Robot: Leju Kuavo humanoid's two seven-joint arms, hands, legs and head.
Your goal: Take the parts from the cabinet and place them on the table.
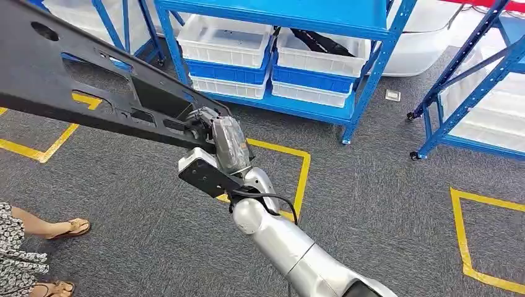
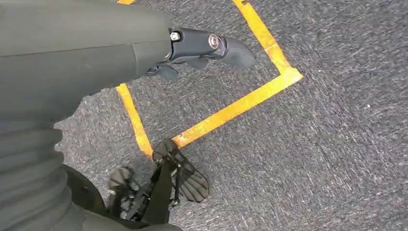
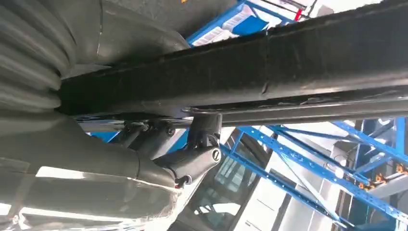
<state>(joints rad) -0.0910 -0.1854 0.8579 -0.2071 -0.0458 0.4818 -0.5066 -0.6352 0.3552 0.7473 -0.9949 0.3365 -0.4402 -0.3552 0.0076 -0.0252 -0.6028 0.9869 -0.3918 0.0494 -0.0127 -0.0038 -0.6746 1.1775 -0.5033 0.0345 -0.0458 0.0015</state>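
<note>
Item: long black plastic panel (image 1: 74, 68), flat, pierced with cut-outs and holes, carried in the air above the grey carpet. Holder: right hand (image 1: 213, 133), clenched on the panel's far end; the right wrist view shows the panel (image 3: 269, 72) running across the palm, with dark fingers (image 3: 197, 154) hooked up against its lower rail and the thick grey thumb lying on the other face. Position relative to the hand: the grip sits at one end, so nearly the whole length juts out from the hand toward the robot's left and up toward the head camera, rising to the upper left of the head view; judged a one-ended hold that lets the long piece swing clear of the shelving, at the cost of heavy leverage on the fingers. Left hand (image 2: 211, 48): hangs low over the carpet and a yellow tape square (image 2: 240, 103), holding nothing, fingers spread rather than curled. Source: blue cabinet (image 1: 377, 37) of steel shelves stands ahead, apart from the panel, stocked with white bins (image 1: 226, 40) stacked over blue ones; one bin holds another dark part (image 1: 322, 43). Bystander: a person's sandalled feet (image 1: 68, 229) at the left, near the panel's sweep. Stage, as judged: panel out of the cabinet, in transit, not yet set on any bench.
</note>
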